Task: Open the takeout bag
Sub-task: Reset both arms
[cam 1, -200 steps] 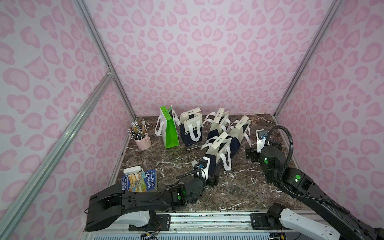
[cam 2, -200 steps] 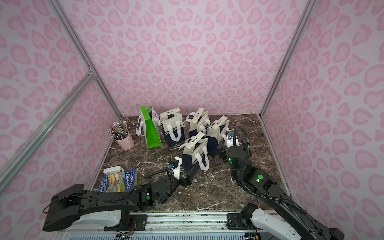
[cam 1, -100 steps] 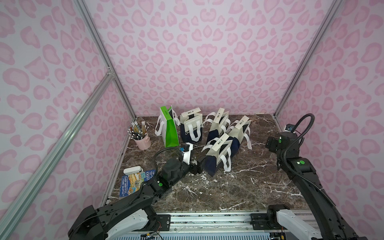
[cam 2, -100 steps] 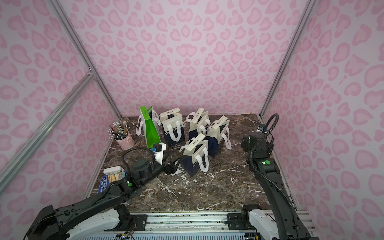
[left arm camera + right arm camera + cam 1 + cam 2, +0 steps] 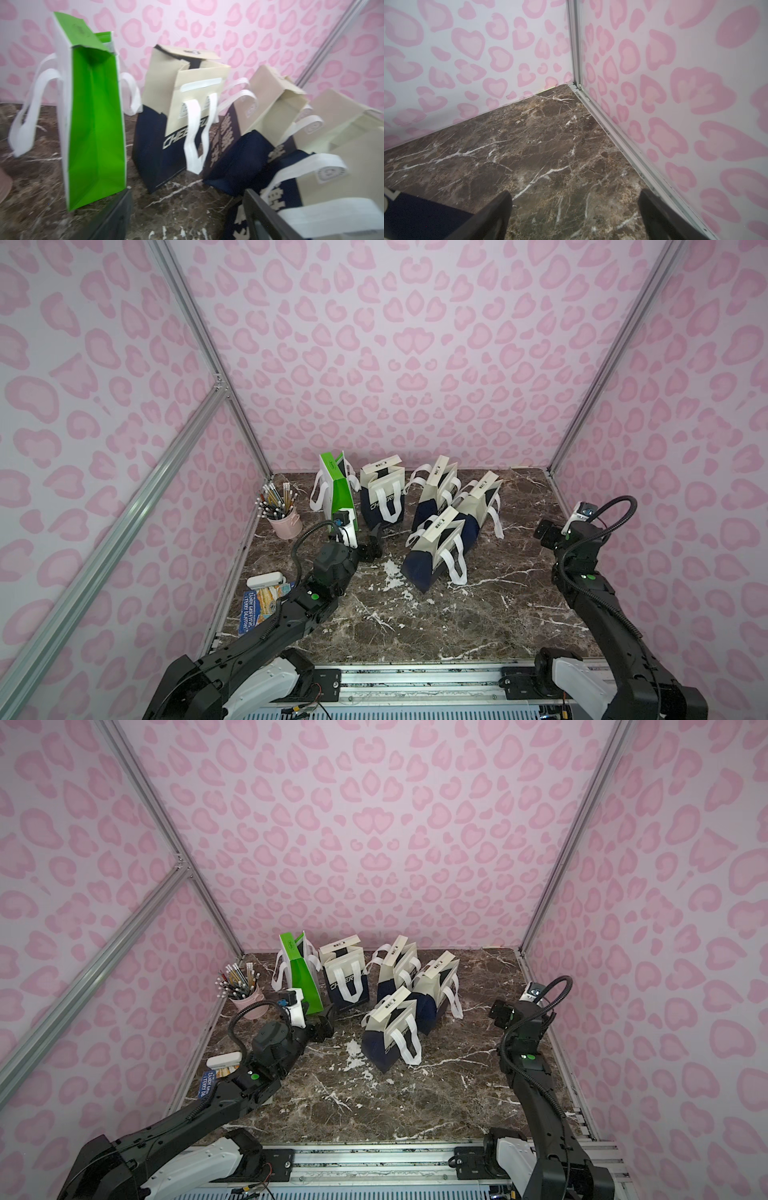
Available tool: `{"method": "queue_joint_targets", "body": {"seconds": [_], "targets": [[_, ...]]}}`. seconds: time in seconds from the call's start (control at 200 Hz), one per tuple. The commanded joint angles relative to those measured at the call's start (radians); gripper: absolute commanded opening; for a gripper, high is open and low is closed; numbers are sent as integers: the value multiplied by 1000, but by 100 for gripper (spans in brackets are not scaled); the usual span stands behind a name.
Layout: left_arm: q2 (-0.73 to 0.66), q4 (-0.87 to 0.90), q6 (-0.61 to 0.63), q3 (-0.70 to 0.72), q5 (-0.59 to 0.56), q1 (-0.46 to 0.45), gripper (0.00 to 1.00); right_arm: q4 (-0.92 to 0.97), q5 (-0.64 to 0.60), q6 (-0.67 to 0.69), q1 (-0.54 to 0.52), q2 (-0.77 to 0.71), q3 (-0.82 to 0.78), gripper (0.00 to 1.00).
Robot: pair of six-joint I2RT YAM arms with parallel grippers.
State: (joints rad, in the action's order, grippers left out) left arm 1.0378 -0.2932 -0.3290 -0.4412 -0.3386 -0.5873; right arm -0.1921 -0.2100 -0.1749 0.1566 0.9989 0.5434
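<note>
Marble table point(image 5: 478, 614), bags clustered toward the back. Foremost, tilted: navy-and-cream takeout bag point(image 5: 424, 572), mouth possibly parted already. Step in hand: the withdrawal, nothing gripped; next calls for drawing the arms further back, clear of the bags. Seen only in wrist views: left gripper point(image 5: 187, 192) wide, facing the green bag point(image 5: 95, 124); right gripper point(image 5: 575, 194) wide over bare corner.

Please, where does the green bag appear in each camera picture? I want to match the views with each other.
In a top view: the green bag stands upright at the left end of the group of bags, left of centre.
In a top view: same spot, slightly further left in the picture.
Left wrist: large in the left half.
Right wrist: not in it; mostly marble tabletop.
Shared landmark: the navy-and-cream CHEER bag right beside it.
</note>
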Motion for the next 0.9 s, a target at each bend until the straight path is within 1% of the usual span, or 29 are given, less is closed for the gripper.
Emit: {"method": "queue_joint_targets", "body": {"seconds": [0.0,0.13,0.195,0.25,0.285,0.35,0.41,0.525,0.64,0.755,0.855,0.895], "targets": [[-10,-139,26,67,-146,50,87,-306,91,22,5,35,-72,99],[7,-302,27,138,-140,154,87,-552,126,43,7,93,-202,99],[30,-371,29,166,-124,211,87,-678,122,46,6,119,-264,99],[53,-380,-22,167,-87,284,87,-770,129,42,6,143,-307,99],[63,-408,-34,174,-55,322,87,-816,138,36,5,160,-327,99],[75,-495,-19,194,-15,359,87,-873,149,36,-8,195,-342,99],[95,-503,0,178,2,387,87,-900,146,71,-38,227,-333,99],[120,-499,68,148,18,399,87,-878,171,153,-94,273,-283,99],[126,-493,117,137,13,401,86,-834,172,143,-110,285,-254,99],[110,-494,142,148,-2,400,86,-845,168,150,-138,258,-293,99],[89,-497,155,163,-25,400,86,-924,123,96,-147,318,-359,99],[82,-495,154,168,-40,401,86,-1041,89,110,-164,346,-392,100]]}}
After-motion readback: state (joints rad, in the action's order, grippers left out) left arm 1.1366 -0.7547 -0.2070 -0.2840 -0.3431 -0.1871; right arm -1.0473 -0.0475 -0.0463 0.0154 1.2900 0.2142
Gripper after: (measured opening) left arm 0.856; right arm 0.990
